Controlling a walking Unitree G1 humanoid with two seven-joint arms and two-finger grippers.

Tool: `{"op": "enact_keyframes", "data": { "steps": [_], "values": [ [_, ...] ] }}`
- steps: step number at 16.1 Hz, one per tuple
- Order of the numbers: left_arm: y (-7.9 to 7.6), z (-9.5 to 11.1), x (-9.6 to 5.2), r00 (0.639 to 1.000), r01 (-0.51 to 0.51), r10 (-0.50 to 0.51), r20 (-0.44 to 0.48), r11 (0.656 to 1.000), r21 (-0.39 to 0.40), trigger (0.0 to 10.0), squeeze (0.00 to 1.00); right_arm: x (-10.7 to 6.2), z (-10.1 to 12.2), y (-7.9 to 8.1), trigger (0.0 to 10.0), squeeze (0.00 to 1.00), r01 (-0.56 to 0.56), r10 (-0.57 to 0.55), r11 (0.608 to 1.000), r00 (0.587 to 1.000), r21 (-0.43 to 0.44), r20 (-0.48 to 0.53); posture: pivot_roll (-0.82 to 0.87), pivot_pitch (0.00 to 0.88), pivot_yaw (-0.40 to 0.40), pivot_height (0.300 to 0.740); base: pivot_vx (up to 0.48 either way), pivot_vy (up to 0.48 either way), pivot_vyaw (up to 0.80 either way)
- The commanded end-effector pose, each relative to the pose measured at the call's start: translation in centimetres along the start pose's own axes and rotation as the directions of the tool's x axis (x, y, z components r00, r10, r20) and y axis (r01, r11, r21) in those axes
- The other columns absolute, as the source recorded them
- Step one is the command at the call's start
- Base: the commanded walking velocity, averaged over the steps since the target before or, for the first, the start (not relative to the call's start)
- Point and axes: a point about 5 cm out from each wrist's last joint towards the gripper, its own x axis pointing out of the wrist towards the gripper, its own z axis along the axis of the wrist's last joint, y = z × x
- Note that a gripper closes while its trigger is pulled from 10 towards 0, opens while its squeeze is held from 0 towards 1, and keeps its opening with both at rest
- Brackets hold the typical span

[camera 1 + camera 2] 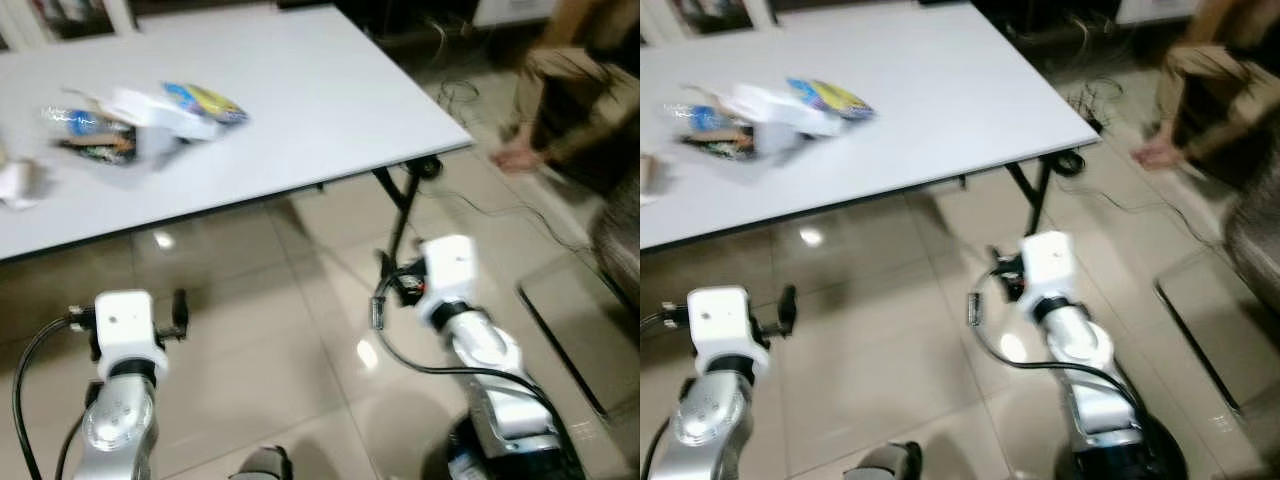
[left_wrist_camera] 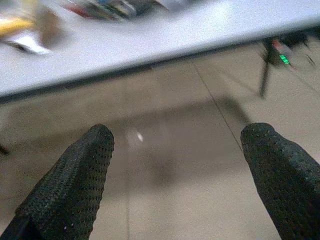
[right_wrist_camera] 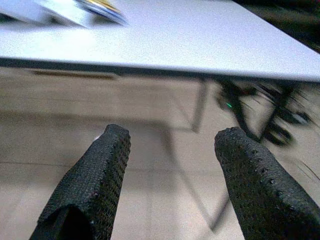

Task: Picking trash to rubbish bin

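A white bench (image 1: 320, 110) fills the upper left of the head view, blurred. On its left part, in the upper left of the frame, lies the trash (image 1: 150, 120): a loose heap of wrappers, with a white bag on top and a yellow and blue packet at its right end. A crumpled white scrap (image 1: 18, 185) lies apart at the far left edge of the frame.

Below the bench is a glossy beige tiled floor (image 1: 270, 330). Both silver arms reach forward low in the frame, over the floor and short of the bench. In the left wrist view the left claw (image 2: 177, 150) is wide, its two black fingers well apart and holding nothing. In the right wrist view the right claw (image 3: 172, 150) is also wide and holds nothing.

At the upper right edge a person (image 1: 575, 100) sits, one bare foot on the floor. Black cables (image 1: 470, 100) trail on the floor beside the bench leg (image 1: 400, 215).
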Motion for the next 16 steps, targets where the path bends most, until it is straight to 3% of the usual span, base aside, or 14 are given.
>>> {"op": "enact_keyframes", "data": {
  "steps": [1,5,7,12,16],
  "values": [
    [-0.2,0.1,-0.2,1.0,-0.005,0.005,0.003,1.0,-0.013,10.0,0.0,0.0,0.4,-0.5,10.0,0.0,0.001,-0.001,1.0,1.0,-0.028,0.013,-0.03,0.149,0.002,0.74,0.0,0.0,0.8],
    [-0.9,3.5,0.4,0.994,0.03,-0.019,0.106,0.994,-0.105,10.0,0.0,1.0,2.1,-0.6,10.0,0.0,-0.019,0.022,0.999,0.997,-0.035,0.068,-0.03,0.155,-0.005,0.74,0.0,0.0,0.78],
    [-1.2,4.4,0.4,0.99,0.05,-0.032,0.139,0.99,-0.129,10.0,0.0,1.1,2.6,-0.5,10.0,0.0,-0.023,0.023,1.0,0.996,-0.008,0.092,-0.03,0.157,-0.005,0.74,0.0,0.0,0.0],
    [-0.9,4.8,0.3,0.99,0.051,-0.03,0.137,0.987,-0.153,10.0,0.0,1.3,3.1,-0.4,10.0,0.0,-0.025,0.024,1.0,0.993,-0.001,0.117,-0.03,0.161,0.0,0.74,0.0,0.0,0.0],
    [-0.3,5.5,1.1,0.988,0.039,-0.013,0.156,0.986,-0.163,10.0,0.0,1.9,3.7,0.0,10.0,0.0,-0.038,0.039,0.999,0.99,-0.008,0.138,-0.02,0.158,0.001,0.74,0.292,0.0,0.0]
  ]
}}
